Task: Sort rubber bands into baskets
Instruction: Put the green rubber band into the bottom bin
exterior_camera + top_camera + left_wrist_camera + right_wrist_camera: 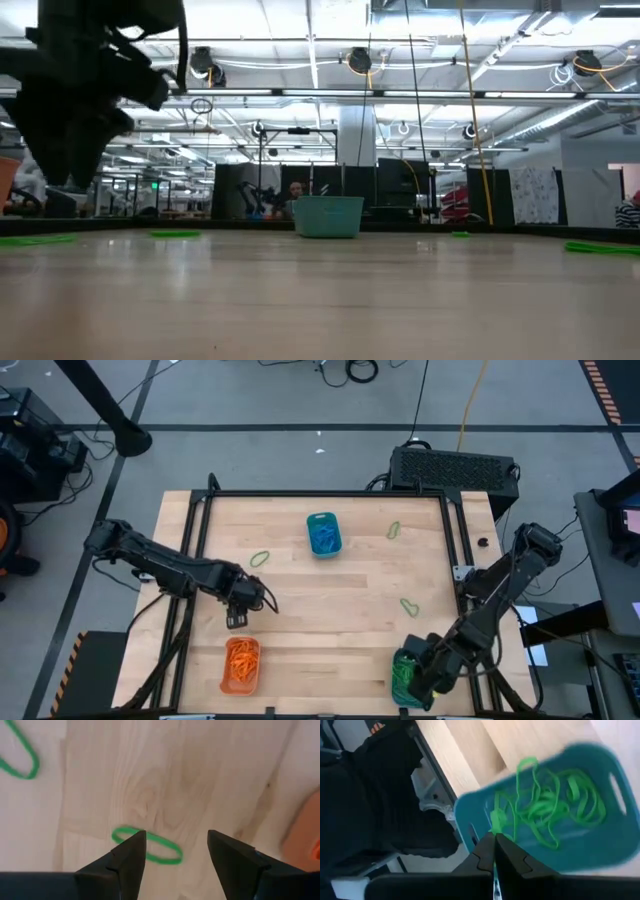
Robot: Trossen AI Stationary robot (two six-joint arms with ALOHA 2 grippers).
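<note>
A: The left gripper (176, 851) has its fingers spread, empty, with a green rubber band (148, 845) flat on the desk (350, 600) just ahead of one fingertip.

B: Drop straight down so a finger lands inside the loop, then pinch. The arm reaches out low, wrist pointing down.

A: And the right gripper (495, 851)?

B: Fingers pressed together over the teal basket (600, 845) of green bands (545, 805).

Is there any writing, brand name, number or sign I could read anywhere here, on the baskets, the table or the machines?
None can be read.
Orange basket: no lettering shows.
Two teal baskets: plain, no lettering shows.
Table: bare wood, no marks.
Black box behind the table: any label is too small to read.
Room behind the table in the low view: a small green lit sign is too blurred to read.
</note>
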